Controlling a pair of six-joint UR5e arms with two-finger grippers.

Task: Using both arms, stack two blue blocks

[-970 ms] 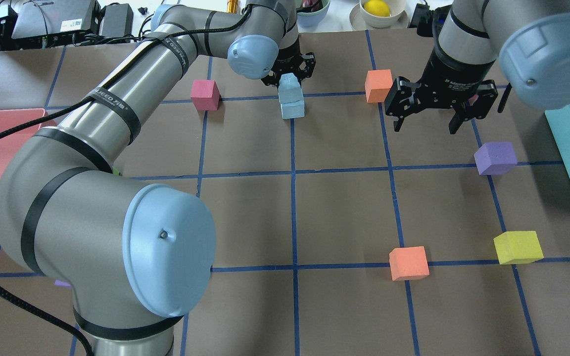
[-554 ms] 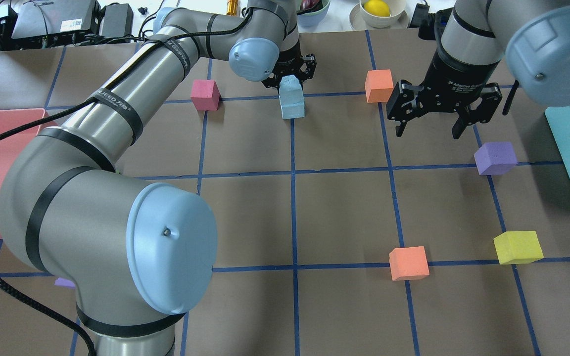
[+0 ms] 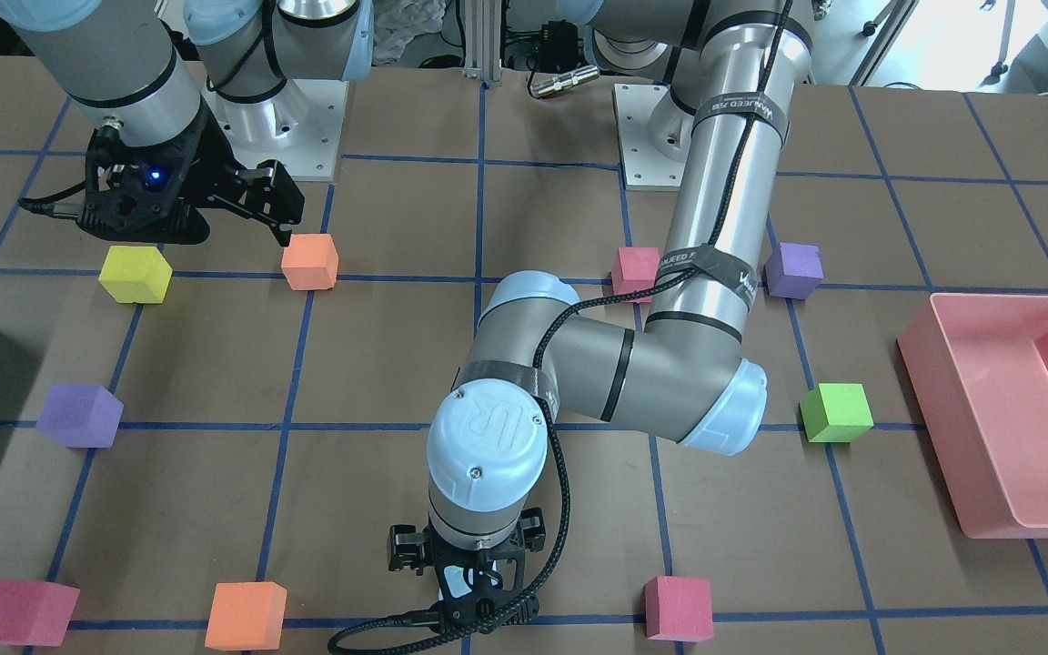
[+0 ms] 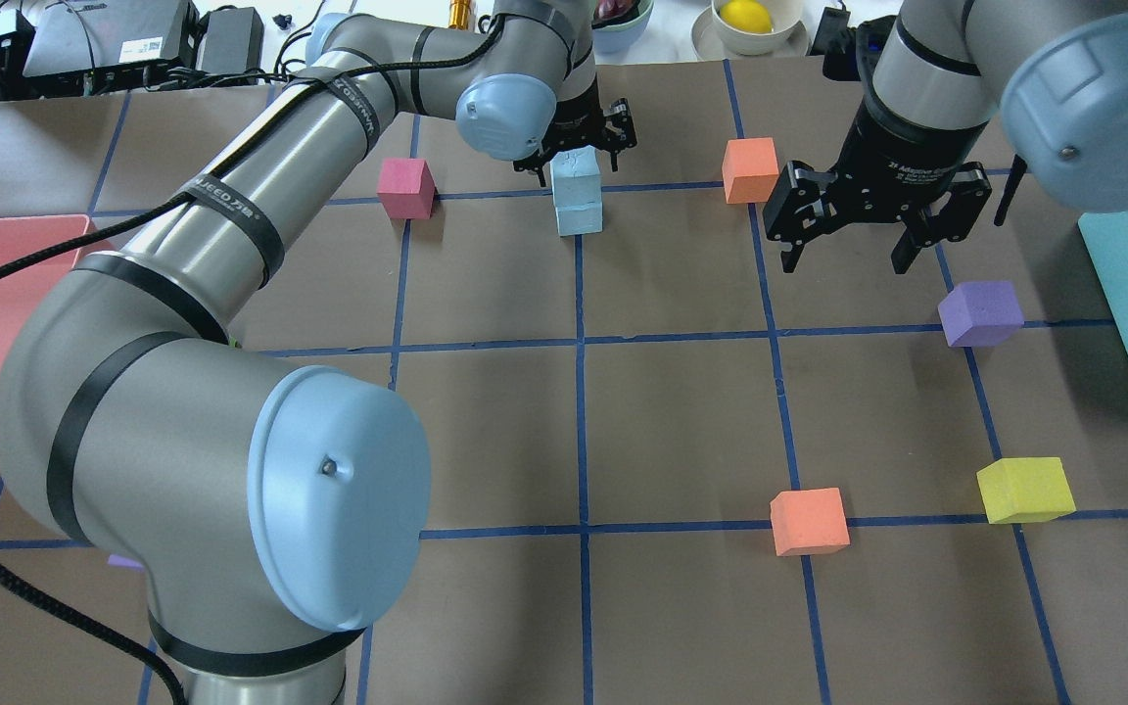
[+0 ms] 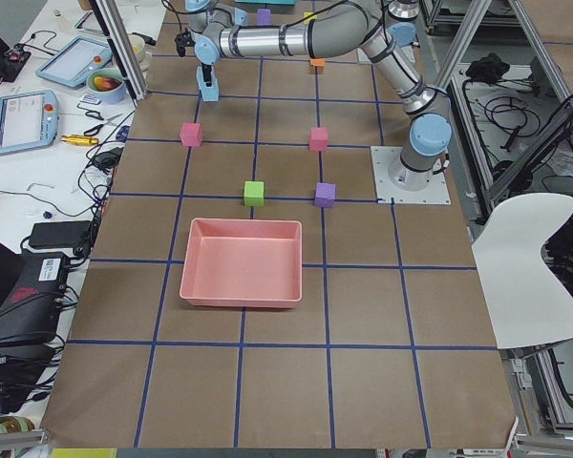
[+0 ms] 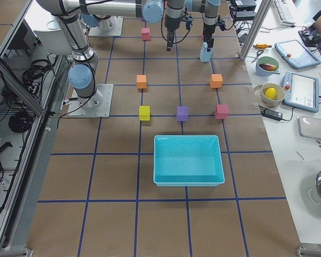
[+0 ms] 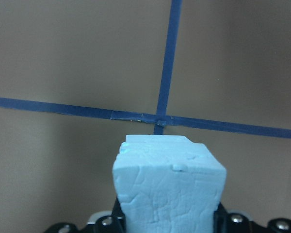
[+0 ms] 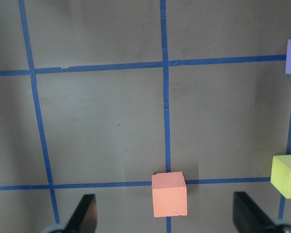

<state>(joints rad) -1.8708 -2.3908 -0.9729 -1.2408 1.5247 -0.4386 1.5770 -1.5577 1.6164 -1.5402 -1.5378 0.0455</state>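
Brown table paper (image 4: 672,421) with blue tape lines is laid under everything. Right of the pink cube (image 4: 405,186), the upper blue block (image 4: 576,181) is now stood straight on the lower blue block (image 4: 581,220), not tipped as before. It has been let go: the fingers of the left gripper (image 4: 579,155) look spread. The stack looks done. Further right, the right gripper (image 4: 848,250) is held wide and empty.

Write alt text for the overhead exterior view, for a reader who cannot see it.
Two pale blue blocks stand stacked at a far grid crossing, the left gripper open around the upper one. The right gripper hangs open and empty to their right; other coloured cubes dot the brown table.
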